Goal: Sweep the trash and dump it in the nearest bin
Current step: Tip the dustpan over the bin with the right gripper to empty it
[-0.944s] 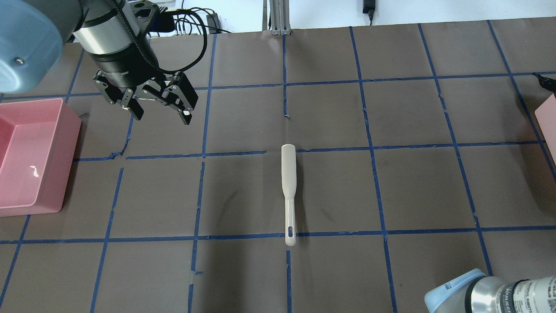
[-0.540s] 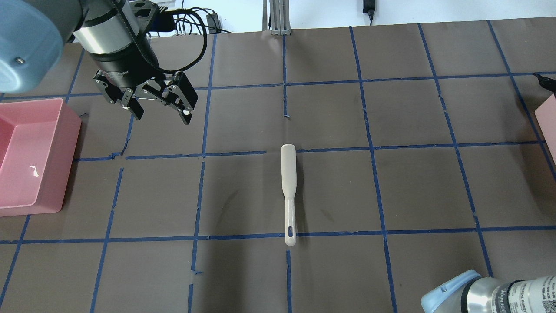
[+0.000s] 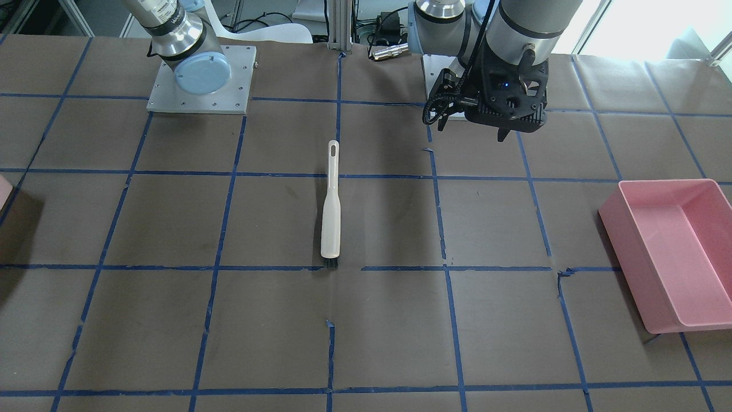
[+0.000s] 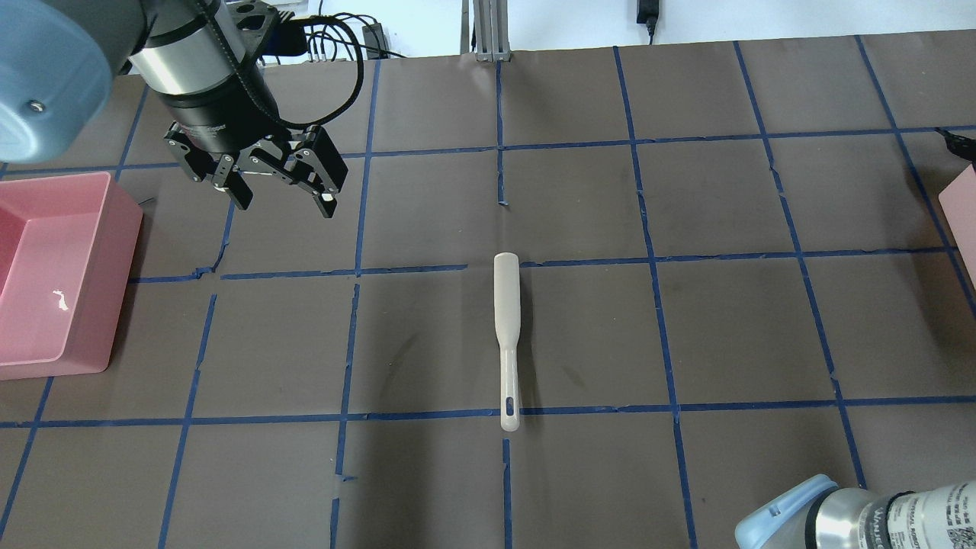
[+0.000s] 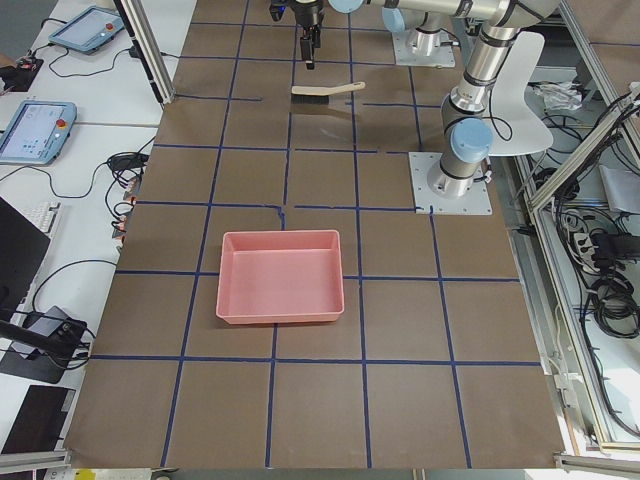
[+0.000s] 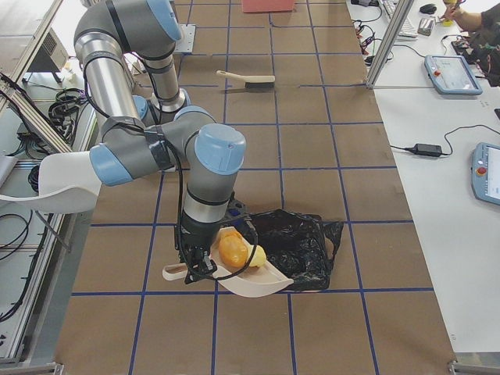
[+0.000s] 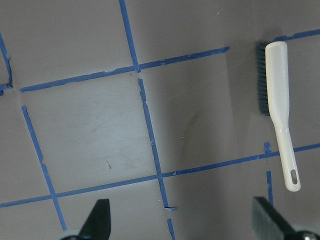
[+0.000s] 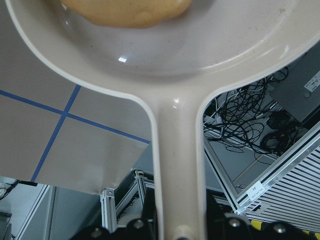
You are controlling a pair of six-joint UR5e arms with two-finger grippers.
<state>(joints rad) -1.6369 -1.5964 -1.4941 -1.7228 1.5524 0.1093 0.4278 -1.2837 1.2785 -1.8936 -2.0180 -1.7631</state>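
As laid out under both arms, table point(image 4: 579, 320): brown paper cover, ruled into squares with blue tape.
Large pink tub point(image 3: 640, 269): rectangular, open side up, standing at the table end on the robot's left; nothing discernible inside but a white glint in the overhead view.
Black bag point(image 6: 305, 242): crumpled plastic, lying at the table end on the robot's right; link to the pink corner below cannot be told.
Nearest bin point(image 4: 964, 210): cut off at the overhead view's right edge, showing only as a pink corner.
Dustpan point(image 6: 258, 283): cream, held roughly level by its handle, mouth turned toward the black bag, front rim overlapping the bag's near edge in the exterior right view.
Brush point(image 4: 506, 320): cream, lying flat near the table centre, looped handle end toward the robot, dark bristles at the far end; apart from both grippers.
Left gripper point(image 4: 284, 204): above bare table between the large pink tub and the brush, nearer the brush; jaws spread, holding nothing.
Right gripper point(image 6: 194, 269): at the right end of the table; jaws pinching the dustpan handle.
Trash point(image 6: 234, 250): resting in the dustpan; one tan-orange lump and one pale yellow chunk discernible, touching each other.
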